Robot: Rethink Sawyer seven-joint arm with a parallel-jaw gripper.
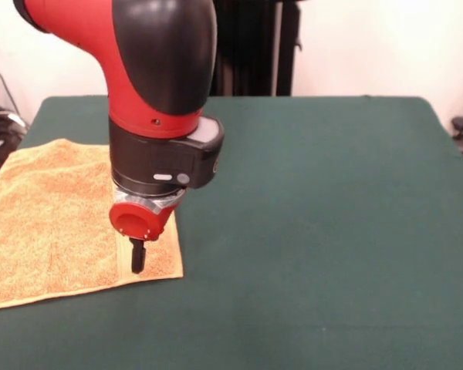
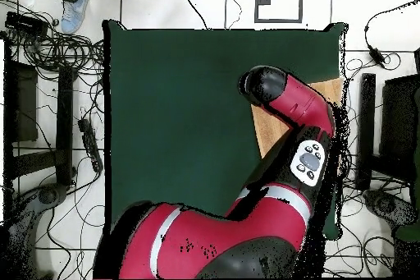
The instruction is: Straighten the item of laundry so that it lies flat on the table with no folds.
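Observation:
The orange-tan towel (image 1: 54,223) lies spread out on the left part of the dark green table (image 1: 332,231), and its left edge reaches the table's left side. It looks nearly flat, with a faint crease down its middle. My gripper (image 1: 137,260) hangs straight down over the towel's near right corner, its dark tip at or just above the cloth. Only one narrow tip shows, so I cannot tell whether the gripper is open or shut. In the overhead view the arm (image 2: 287,104) covers the gripper and most of the towel (image 2: 272,129), which lies at the table's (image 2: 180,112) right side.
The pedestal's black column (image 1: 251,46) stands behind the table's far edge. Cables and equipment (image 2: 49,129) lie on the floor around the table. A person's shoe (image 2: 74,10) shows at the top left of the overhead view.

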